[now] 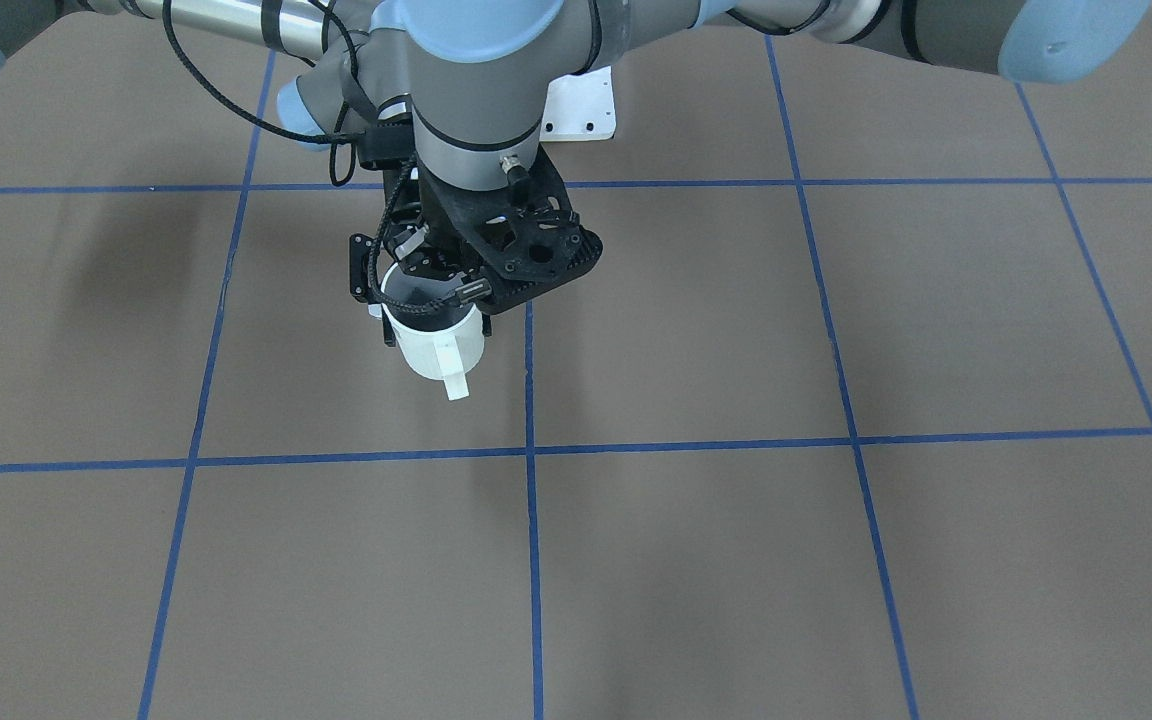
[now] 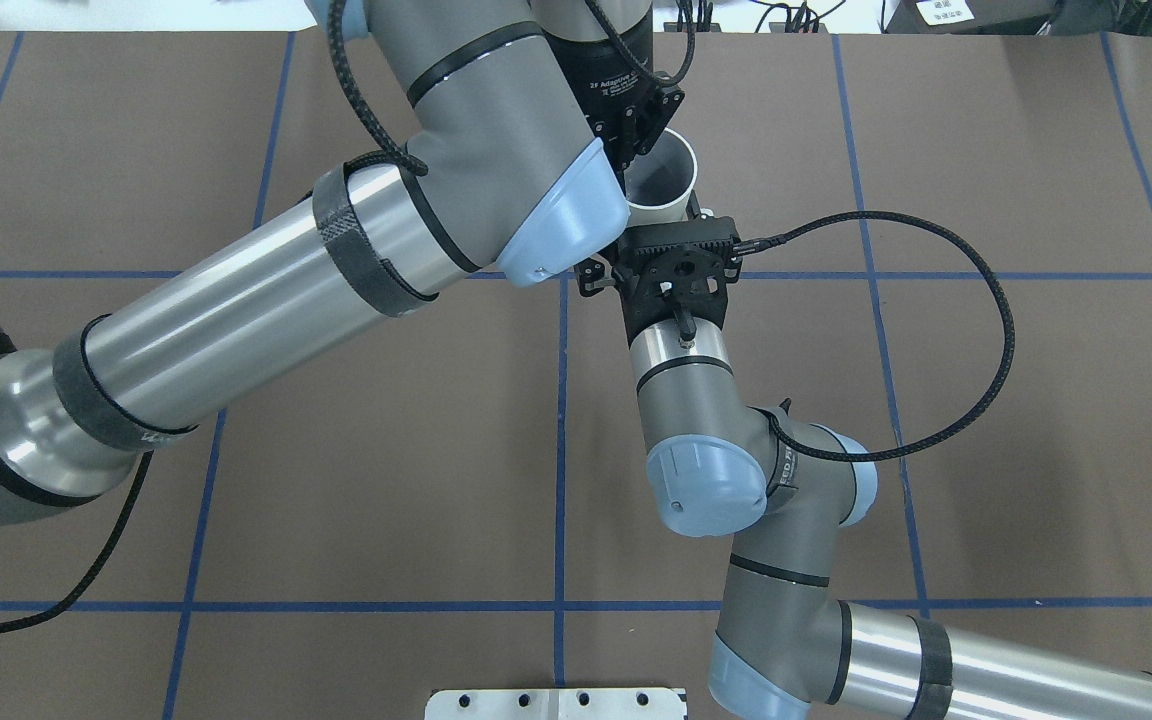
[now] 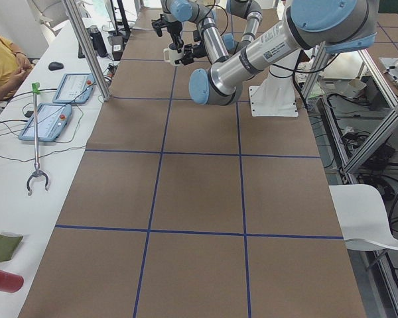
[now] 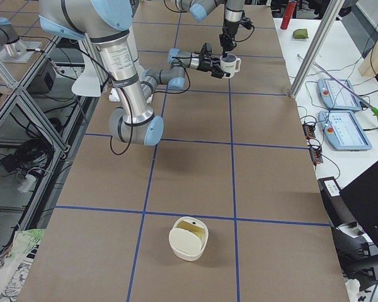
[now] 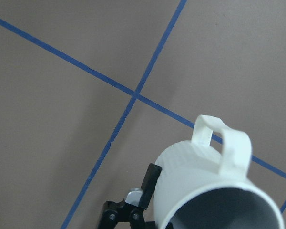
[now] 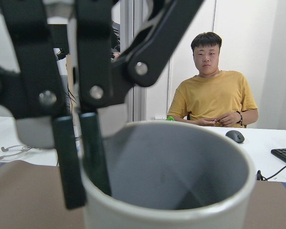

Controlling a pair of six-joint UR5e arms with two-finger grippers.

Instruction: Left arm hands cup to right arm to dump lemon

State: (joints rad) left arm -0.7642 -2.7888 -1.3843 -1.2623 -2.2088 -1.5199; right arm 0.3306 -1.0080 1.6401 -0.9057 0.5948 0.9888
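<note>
Right wrist-mounted view: L gripper [image 6: 87, 188], hanging from above, pinches rim wall of upright cup [image 6: 181, 171] w/ one finger inside, one outside; cup held above table [image 1: 736, 330]; R gripper [image 4: 220, 68] just beside cup, its opening not discernible.

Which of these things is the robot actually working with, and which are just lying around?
In the job: cup, pinched at its rim by the left hand; right hand close beside it. No lemon shows.

Lying about: white bowl far down the table, two tablets, grabber stick, computer mouse.
</note>
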